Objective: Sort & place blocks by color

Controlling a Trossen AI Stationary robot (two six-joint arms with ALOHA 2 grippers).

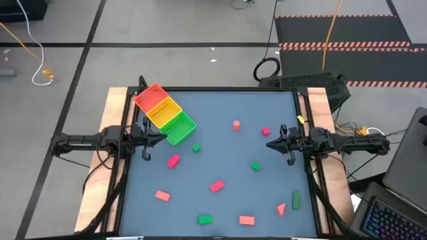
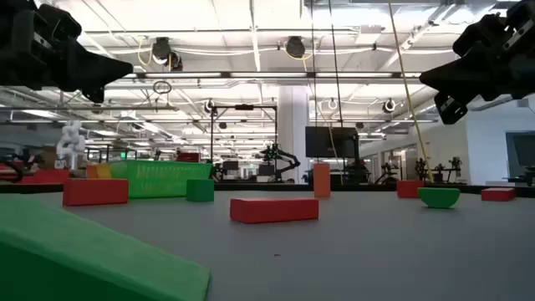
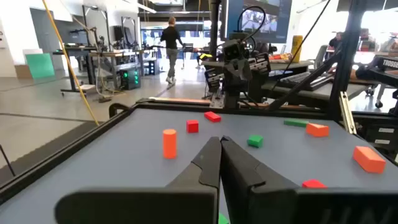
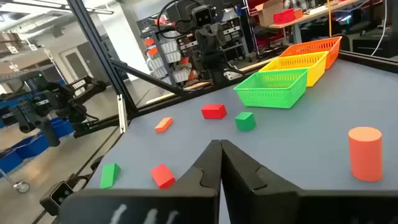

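Seen from above, two arms sit at the worktop's (image 1: 220,133) side edges: the left gripper (image 1: 155,135) just beside the tray (image 1: 164,113), the right gripper (image 1: 275,143) opposite. All three tray compartments, red, yellow and green, look bare. Blocks lie scattered across the worktop, none between either pair of jaws: a pink cylinder (image 1: 236,125) and red cube (image 1: 265,131) near the right gripper, a green cube (image 1: 196,148) and a pink brick (image 1: 173,160) near the left, others toward the near edge, such as a green brick (image 1: 205,219).

At worktop level, a green wedge (image 2: 92,251) fills the near corner, a red brick (image 2: 274,208) lies behind it, and both arms hang above, clear of everything.

Past the left wrist, the jaws are closed together with nothing in them; the cylinder (image 3: 169,143) stands well ahead.

Past the right wrist, the jaws are likewise pressed together and empty, the cylinder (image 4: 365,153) off to one side, the tray (image 4: 292,71) beyond.
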